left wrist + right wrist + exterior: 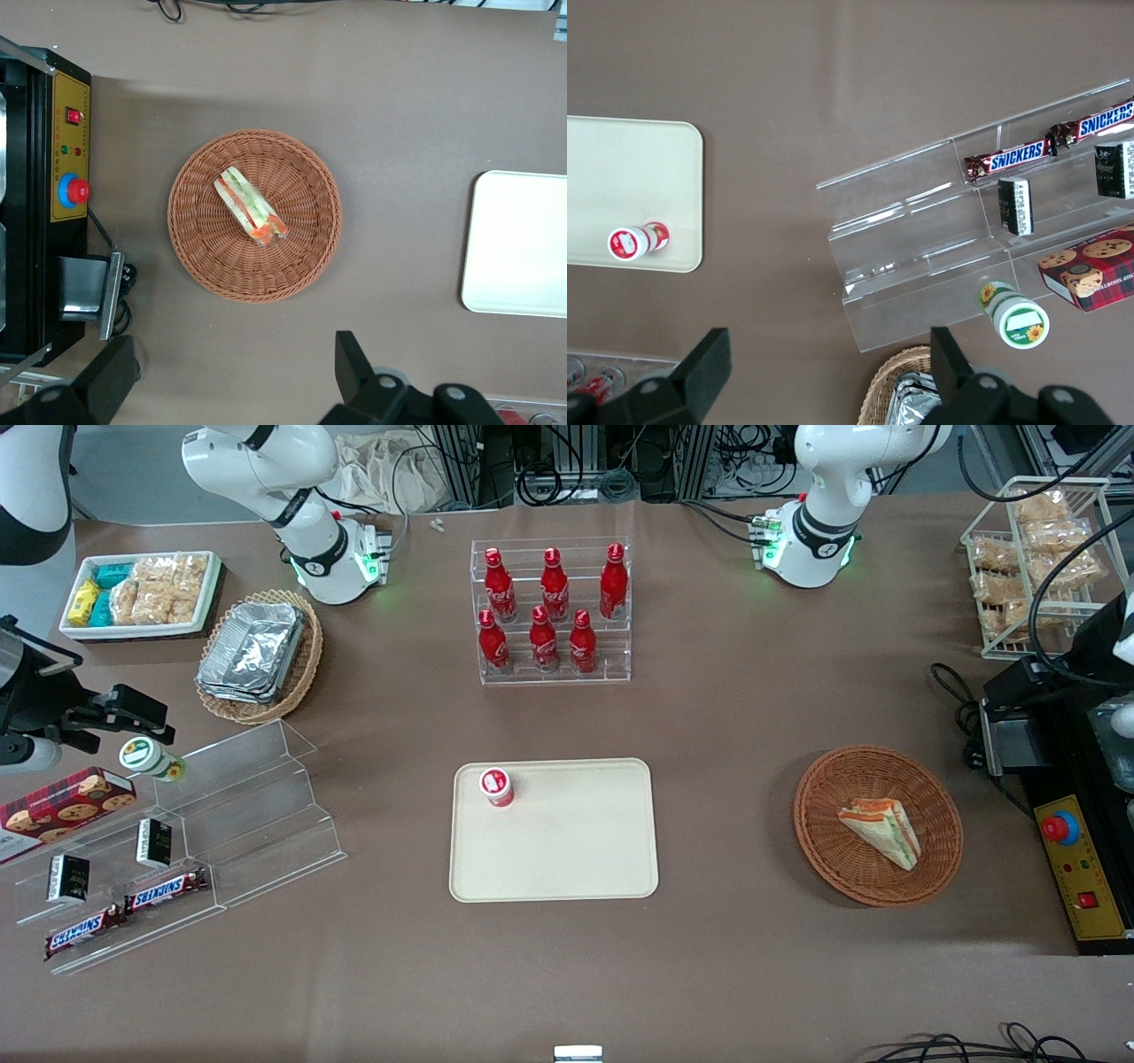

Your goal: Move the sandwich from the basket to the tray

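The sandwich [881, 830] [252, 207] lies in the basket [819, 841] [204, 257], toward the working arm's end of the table. The tray [567, 868] [514, 266] sits well apart, carrying a small red-and-white bottle [497, 786]. The gripper [232, 376] hangs high above the table beside the basket — fingers spread wide, holding nothing.

Count: 1 sandwich [881, 829] in 1 basket [824, 849]; 1 tray [567, 859] with 1 red cup [497, 786]; 6 cola bottles [545, 607] in rack; 2 Snickers bars [124, 912]; 1 cookie box [62, 804]; 1 gripper [232, 376], fingers spread, above table near basket.
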`<action>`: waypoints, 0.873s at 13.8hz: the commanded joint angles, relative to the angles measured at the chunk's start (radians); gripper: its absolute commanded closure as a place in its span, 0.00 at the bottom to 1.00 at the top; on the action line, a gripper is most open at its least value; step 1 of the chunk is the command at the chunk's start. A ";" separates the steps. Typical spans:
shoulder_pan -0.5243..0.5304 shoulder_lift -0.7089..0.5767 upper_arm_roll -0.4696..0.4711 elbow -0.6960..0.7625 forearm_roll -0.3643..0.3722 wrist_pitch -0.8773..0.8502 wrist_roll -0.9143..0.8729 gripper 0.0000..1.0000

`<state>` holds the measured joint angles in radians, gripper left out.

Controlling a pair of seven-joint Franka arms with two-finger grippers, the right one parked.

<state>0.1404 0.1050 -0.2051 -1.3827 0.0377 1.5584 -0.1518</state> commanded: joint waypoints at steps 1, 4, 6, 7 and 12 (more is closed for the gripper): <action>0.004 -0.037 -0.002 -0.044 0.016 -0.011 0.011 0.00; 0.008 -0.044 0.000 -0.108 0.016 0.009 0.017 0.00; 0.014 -0.071 0.007 -0.236 0.013 0.113 0.015 0.00; 0.016 -0.071 0.021 -0.284 -0.001 0.152 0.002 0.00; 0.042 0.032 0.067 -0.417 0.002 0.383 -0.040 0.00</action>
<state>0.1718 0.1369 -0.1314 -1.7140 0.0398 1.8164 -0.1558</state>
